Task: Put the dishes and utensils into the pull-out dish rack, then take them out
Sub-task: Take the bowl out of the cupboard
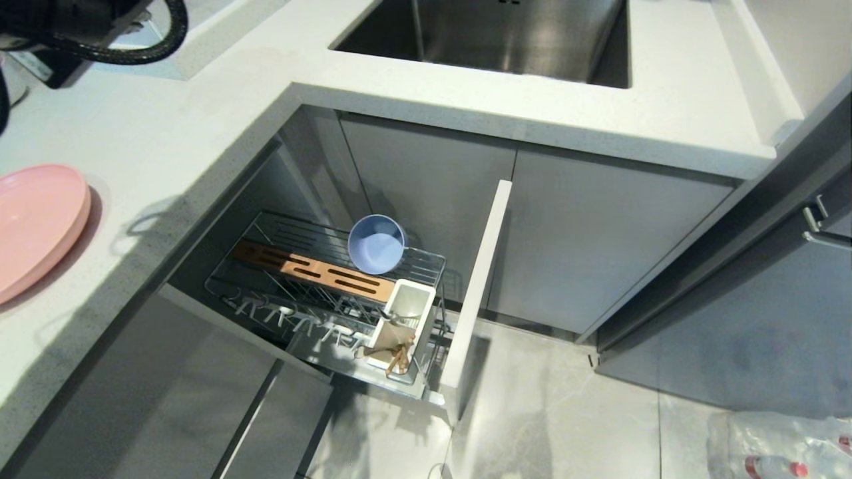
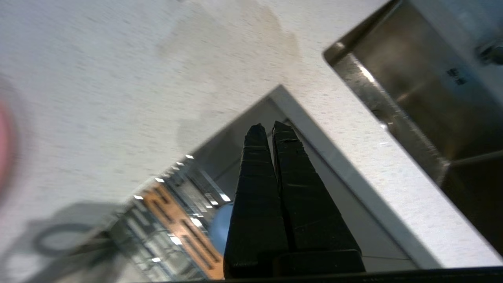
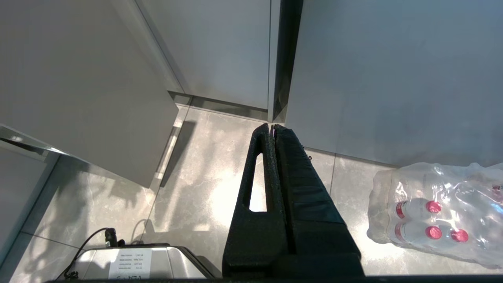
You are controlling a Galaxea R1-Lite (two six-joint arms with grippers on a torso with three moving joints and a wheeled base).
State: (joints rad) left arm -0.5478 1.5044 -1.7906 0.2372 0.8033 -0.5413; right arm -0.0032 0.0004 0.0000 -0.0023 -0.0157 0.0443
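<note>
Pink plate (image 1: 36,226), frame left on the counter: looks light, stiff, slick; best pinched at its raised rim. Left gripper (image 2: 269,129) is closed and empty, as is the right gripper (image 3: 272,127).

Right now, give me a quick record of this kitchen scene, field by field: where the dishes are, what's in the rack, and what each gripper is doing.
pink plate: flat on the white countertop, at the head view's left edge
blue-grey bowl: upright in the pull-out dish rack
utensil cup: white, at the rack's front corner, brown wooden sticks standing in it
left gripper: shut, empty, above the counter edge over the rack
right gripper: shut, empty, high over the floor
</note>
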